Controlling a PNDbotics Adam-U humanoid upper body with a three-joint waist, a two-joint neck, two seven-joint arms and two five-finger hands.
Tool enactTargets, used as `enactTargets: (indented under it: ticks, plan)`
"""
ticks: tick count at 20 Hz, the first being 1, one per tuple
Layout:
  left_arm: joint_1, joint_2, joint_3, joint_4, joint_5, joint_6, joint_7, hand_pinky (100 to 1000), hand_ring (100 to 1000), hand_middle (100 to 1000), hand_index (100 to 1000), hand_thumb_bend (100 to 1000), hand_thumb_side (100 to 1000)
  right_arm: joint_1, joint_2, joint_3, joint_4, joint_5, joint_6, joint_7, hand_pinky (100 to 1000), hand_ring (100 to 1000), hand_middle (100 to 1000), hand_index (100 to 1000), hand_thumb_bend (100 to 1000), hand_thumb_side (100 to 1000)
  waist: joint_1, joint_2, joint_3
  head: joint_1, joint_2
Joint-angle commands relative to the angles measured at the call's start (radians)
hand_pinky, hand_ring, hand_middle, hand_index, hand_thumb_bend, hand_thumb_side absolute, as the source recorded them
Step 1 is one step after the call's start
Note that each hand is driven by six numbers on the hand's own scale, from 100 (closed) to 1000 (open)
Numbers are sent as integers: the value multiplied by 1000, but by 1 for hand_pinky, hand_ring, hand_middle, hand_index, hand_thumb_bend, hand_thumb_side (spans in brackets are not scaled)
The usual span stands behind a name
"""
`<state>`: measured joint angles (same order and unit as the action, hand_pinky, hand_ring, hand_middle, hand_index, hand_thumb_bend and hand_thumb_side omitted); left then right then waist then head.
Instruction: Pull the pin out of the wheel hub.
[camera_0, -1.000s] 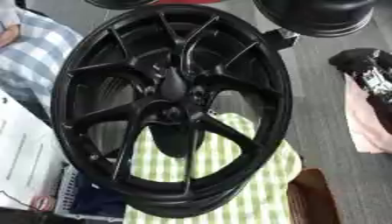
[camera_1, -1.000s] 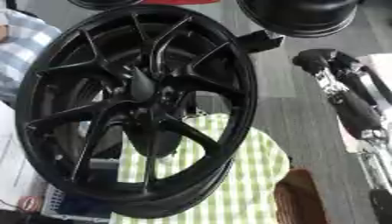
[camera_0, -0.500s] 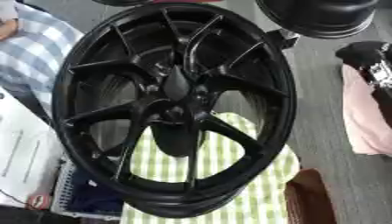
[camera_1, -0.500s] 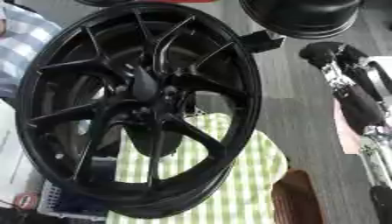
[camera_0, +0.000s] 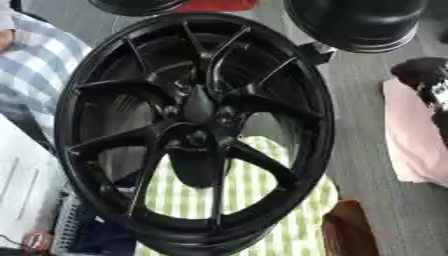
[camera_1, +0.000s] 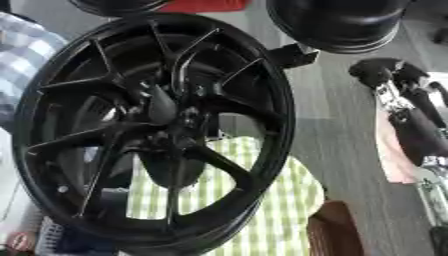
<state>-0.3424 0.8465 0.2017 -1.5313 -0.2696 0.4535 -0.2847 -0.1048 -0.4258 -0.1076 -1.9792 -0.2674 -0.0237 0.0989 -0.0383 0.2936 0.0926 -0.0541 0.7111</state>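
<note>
A large black spoked wheel hub (camera_0: 197, 130) stands tilted and fills most of the view. At its centre a dark oblong piece (camera_0: 199, 104), apparently the pin, sticks out where the spokes meet. My right hand (camera_1: 378, 73) shows as a dark shape to the right of the rim, apart from the wheel. Its black and silver forearm (camera_1: 411, 125) runs down along the right edge. Nothing visible is held in it. My left hand shows in no view.
A green-and-white checked cloth (camera_0: 262, 200) lies under the wheel. A second black round wheel part (camera_0: 359, 22) stands at the top right, and a pink cloth (camera_0: 411, 135) lies at the right. A blue checked fabric (camera_0: 39, 65), white paper (camera_0: 22, 185) and a brown object (camera_0: 350, 230) flank it.
The whole picture has shifted slightly, so the camera has moved. My right hand stays beside the rim's right side, and the wheel has not visibly moved.
</note>
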Motion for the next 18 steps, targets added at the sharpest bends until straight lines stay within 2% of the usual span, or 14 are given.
enactTargets:
  ticks: [1,3,4,7,8,9,11,15,16,18]
  plan:
    - [45,16,44,-64,36,5,52,887,759,799,935,100,863,-2,-11,-10,-21,-13,-3,-4,959,836,699,728,100,519,4,-18,-5,12,-7]
    - [81,11,51,-90,64,6,81,887,759,803,936,100,921,-2,-10,-9,-21,-14,-3,-5,959,836,699,728,100,519,3,-19,-9,18,-5]
    - [91,10,53,-97,76,10,96,884,756,799,931,100,921,-2,-11,-9,-21,-15,-4,-5,959,836,699,728,100,518,2,-20,-10,20,-5]
    - [100,-1,63,-113,115,16,141,864,722,756,897,100,858,-1,-11,-10,-21,-16,-6,-5,959,836,699,727,100,513,1,-21,-11,20,-4]
    - [99,-9,70,-125,130,8,156,854,702,729,873,100,800,0,-12,-10,-21,-16,-7,-6,957,836,699,727,100,506,1,-21,-11,20,-4]
    - [95,-20,77,-144,145,-4,172,847,681,703,855,100,752,0,-14,-11,-21,-14,-8,-7,956,836,700,728,100,501,0,-22,-11,19,-4]
    - [86,-46,87,-193,178,-34,205,839,668,689,848,100,725,1,-20,-11,-21,-8,-14,-11,955,838,702,730,100,494,0,-24,-12,19,-4]
    - [46,-138,100,-303,248,-103,275,844,687,707,863,100,725,-5,-29,-3,-21,12,-27,-20,955,845,707,736,100,493,-3,-28,-19,24,-7]
    - [74,-176,85,-358,314,-176,347,844,689,710,865,100,728,-7,-31,-1,-21,19,-29,-23,955,846,708,737,100,495,-2,-28,-21,26,-10]
    - [136,-222,24,-385,458,-381,518,847,694,715,870,100,733,-10,-32,8,-21,34,-32,-27,954,848,710,741,100,510,-1,-27,-32,32,-14]
